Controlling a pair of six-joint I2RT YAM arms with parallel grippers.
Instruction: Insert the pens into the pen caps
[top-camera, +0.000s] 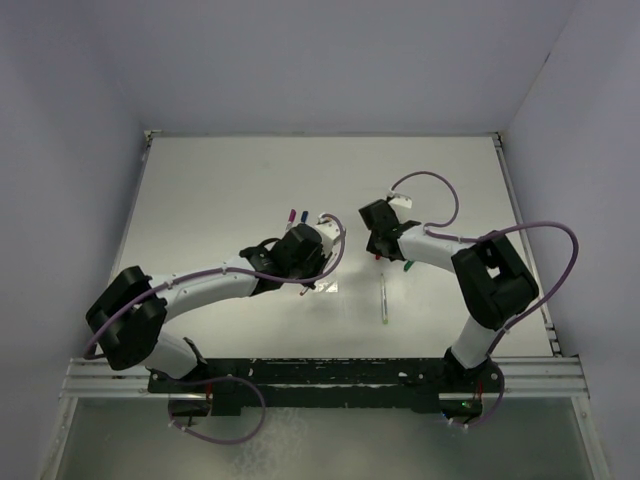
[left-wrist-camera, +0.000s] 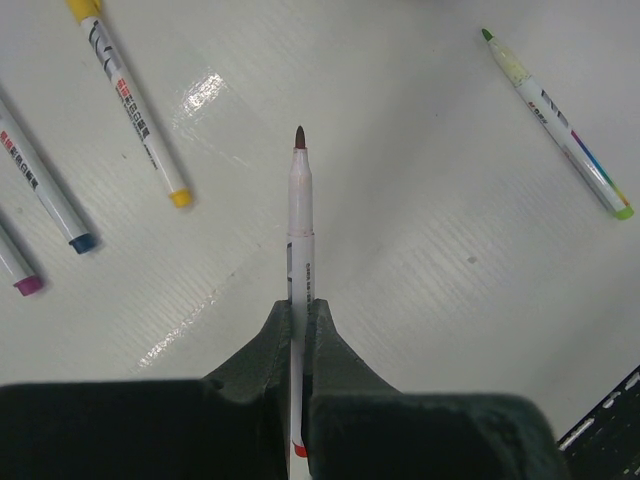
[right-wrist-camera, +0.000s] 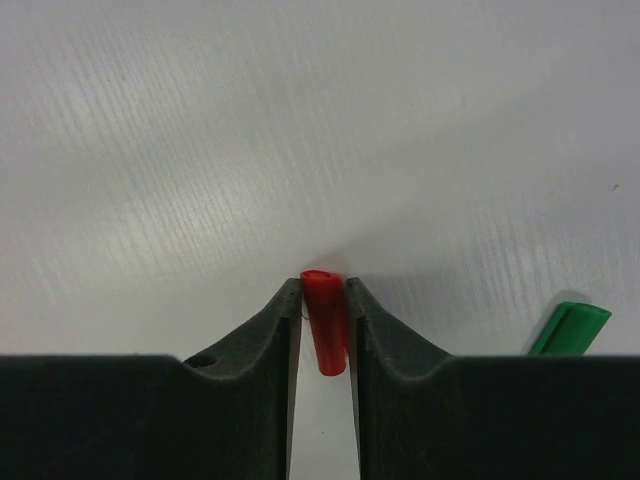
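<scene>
The pen (left-wrist-camera: 300, 215) is white, dark-tipped; the cap (right-wrist-camera: 325, 320) red.

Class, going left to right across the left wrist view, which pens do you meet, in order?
purple-ended pen → blue-ended pen → yellow-ended pen → held pen in the left gripper → green-tipped pen

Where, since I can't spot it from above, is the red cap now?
In the right wrist view, the red cap is between the closing fingers of the right gripper, with a green cap lying to its right.
</scene>
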